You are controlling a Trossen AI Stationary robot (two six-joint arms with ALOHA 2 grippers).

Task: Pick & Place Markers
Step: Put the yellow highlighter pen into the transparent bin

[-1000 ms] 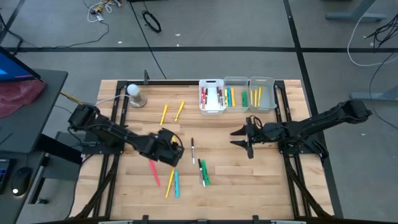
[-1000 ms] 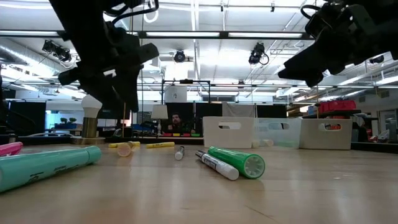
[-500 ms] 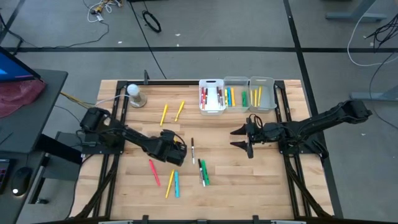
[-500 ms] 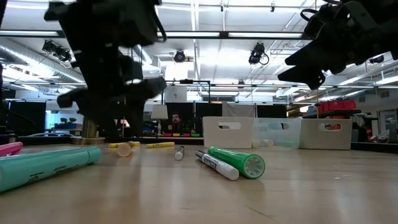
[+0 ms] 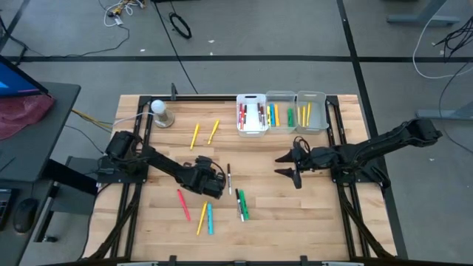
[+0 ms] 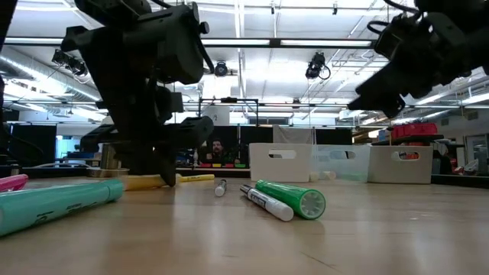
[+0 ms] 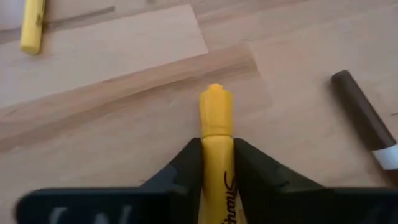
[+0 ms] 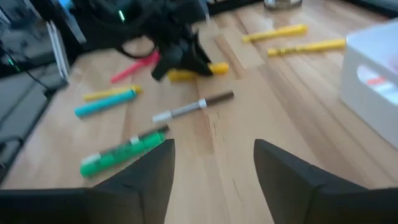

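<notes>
While the right arm waits over the right half of the table (image 5: 148, 222), we see the left claw (image 5: 215, 180) low at the table's middle, clenched on a yellow marker (image 7: 214, 134). In the left wrist view, its two dark fingers (image 7: 183, 167) press against both sides of the yellow barrel, whose capped end sticks out past the fingertips above the wood. The low view shows that marker lying at table level under the claw.

Just beside this claw lies a thin dark-and-white marker (image 5: 229, 179), and nearer the front edge a green marker (image 5: 243, 205) lies next to another white-barrelled one. To the left of those we find a pink marker (image 5: 183, 205), an orange-yellow marker (image 5: 202, 217) and a cyan marker (image 5: 210, 219), the last two close together. Two more yellow markers (image 5: 204, 134) lie apart toward the back, near a small lamp-like object (image 5: 161, 113).

Three small bins (image 5: 282, 111) stand in a row at the back edge, and they hold markers already.

The right claw (image 5: 288, 164) hangs above the table with its fingers released and nothing between them.
</notes>
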